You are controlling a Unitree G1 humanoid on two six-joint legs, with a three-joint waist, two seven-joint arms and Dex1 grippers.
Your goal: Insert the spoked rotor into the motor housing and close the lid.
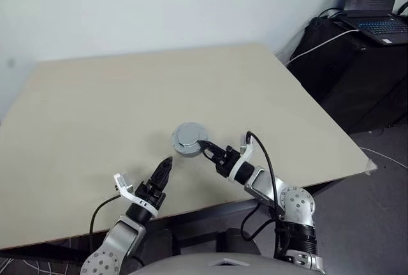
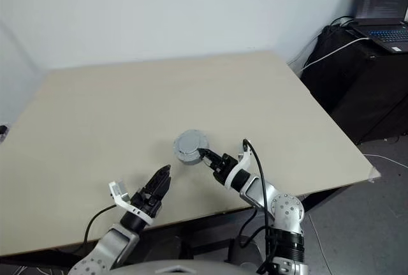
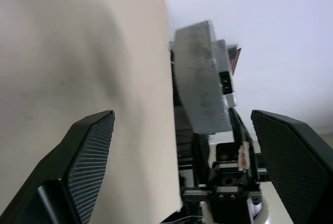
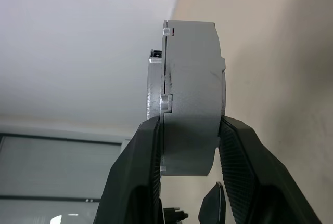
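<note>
Nearest: left gripper low over the counter's front edge, jaws spread wide, nothing between them, pointing forward and right toward the assembly. Just beyond, right gripper reaching in from the right, jaws clamped on a closed grey round assembly, one finger on each flat face, seen edge-on in the right wrist view. Assembly held above the counter near its front middle, grey lid face tilted up toward the head camera. Seam visible between lid and thicker motor housing part behind it; closed up flush. Copper windings and spoked rotor hidden inside, cannot tell their seating. Grippers near each other but apart, left one not touching the assembly. Far right, beyond the counter: black cabinet with open laptop on top, white cable draped across.
</note>
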